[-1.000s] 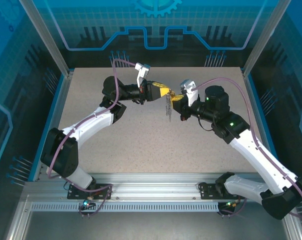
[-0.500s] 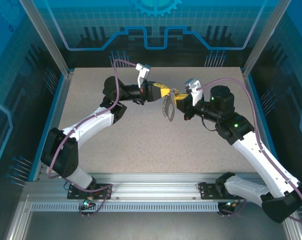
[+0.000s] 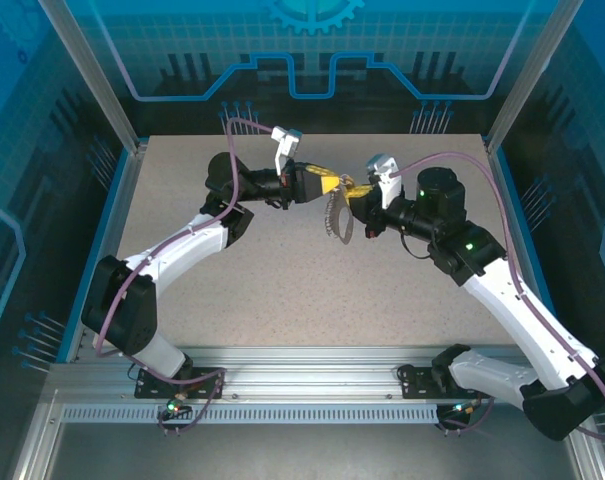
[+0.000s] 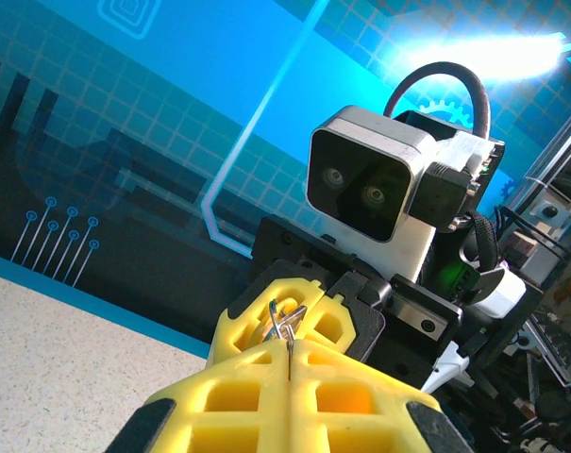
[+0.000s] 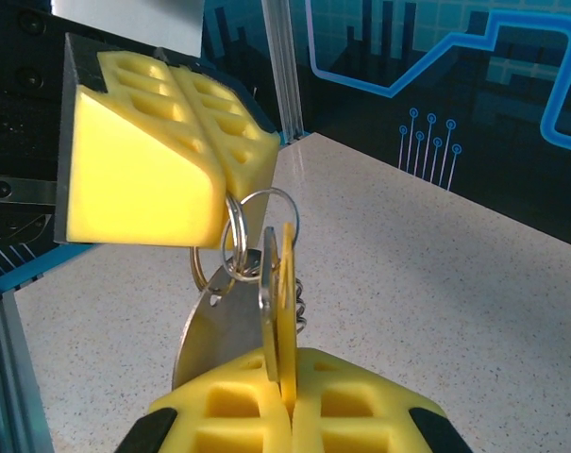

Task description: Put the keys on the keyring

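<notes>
Keyring (image 5: 234, 234): hangs in mid-air over the far middle of the bench (image 3: 282, 290), strung between two claws that meet tip to tip, clear of the speckled surface.

Left arm (image 3: 182, 250): reaches from the near left corner toward the far middle, wrist turned to point right.

Left claw (image 3: 328, 186): fully closed, yellow fingers pressed together with no gap; pinches a thin silvery wire ring of the keyring at the very tips. From the left wrist, appears as a sliver of wire poking out of the seam between the fingers.

Between the claws: two or three silvery rings linked together just under the left claw's tip, a short bit of chain dangling behind them, and a grey flat piece hanging lower. Cannot tell how the rings interlock.

Key (image 5: 287, 311): stands edge-on on the right claw's side of the rings, yellow head upright, touching the ring cluster. Cannot tell whether it is threaded through a ring.

Right claw (image 3: 354, 197): also fully closed; grips the yellow head of the key in the seam of its yellow fingers, with a silvery blade pressed alongside. Points left, facing the left claw.

Right arm (image 3: 502, 290): stretches from the near right corner toward the far middle, green light lit on the forearm.
</notes>
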Available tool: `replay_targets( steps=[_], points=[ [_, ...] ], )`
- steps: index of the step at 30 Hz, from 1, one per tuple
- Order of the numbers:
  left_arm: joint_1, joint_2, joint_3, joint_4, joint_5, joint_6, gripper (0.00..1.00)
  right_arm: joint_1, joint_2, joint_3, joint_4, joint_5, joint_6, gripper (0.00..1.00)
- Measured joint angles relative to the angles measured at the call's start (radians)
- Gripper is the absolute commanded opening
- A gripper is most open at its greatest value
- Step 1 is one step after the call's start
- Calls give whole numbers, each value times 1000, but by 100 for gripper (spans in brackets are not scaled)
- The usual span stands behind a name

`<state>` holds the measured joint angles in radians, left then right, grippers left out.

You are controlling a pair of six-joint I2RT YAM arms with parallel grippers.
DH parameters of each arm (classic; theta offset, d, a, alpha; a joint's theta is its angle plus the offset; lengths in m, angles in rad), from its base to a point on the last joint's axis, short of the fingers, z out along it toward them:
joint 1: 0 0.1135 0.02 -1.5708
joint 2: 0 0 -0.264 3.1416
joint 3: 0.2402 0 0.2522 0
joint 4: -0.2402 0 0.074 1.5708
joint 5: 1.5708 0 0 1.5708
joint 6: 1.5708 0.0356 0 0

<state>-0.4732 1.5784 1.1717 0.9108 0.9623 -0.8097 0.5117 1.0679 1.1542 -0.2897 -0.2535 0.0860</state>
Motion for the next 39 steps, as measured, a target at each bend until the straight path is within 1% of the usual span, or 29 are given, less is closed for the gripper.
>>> replay_targets(
  steps=[12, 18, 24, 26, 28, 32, 37, 39],
  points=[
    [1, 0, 0, 0, -2, 3, 0, 12, 21, 9, -13, 16, -1, 0],
    [1, 0, -5, -22, -8, 31, 0, 4, 23, 50, -51, 37, -5, 0],
    [5, 0, -23, -35, -34, 55, 0, -8, 59, 101, -116, 37, -22, 0],
    [8, 0, -35, -40, -43, 61, 8, -10, 74, 109, -134, 38, -25, 0],
    [12, 0, -50, -45, -53, 78, 24, -11, 91, 119, -150, 38, -27, 0],
    [23, -1, -87, -60, -61, 95, 43, -25, 123, 145, -162, 58, -27, 0],
    [37, -3, -113, -68, -76, 104, 53, -30, 165, 171, -160, 68, -27, 0],
    [45, -7, -124, -68, -81, 105, 54, -31, 192, 183, -159, 70, -27, 0]
  ],
)
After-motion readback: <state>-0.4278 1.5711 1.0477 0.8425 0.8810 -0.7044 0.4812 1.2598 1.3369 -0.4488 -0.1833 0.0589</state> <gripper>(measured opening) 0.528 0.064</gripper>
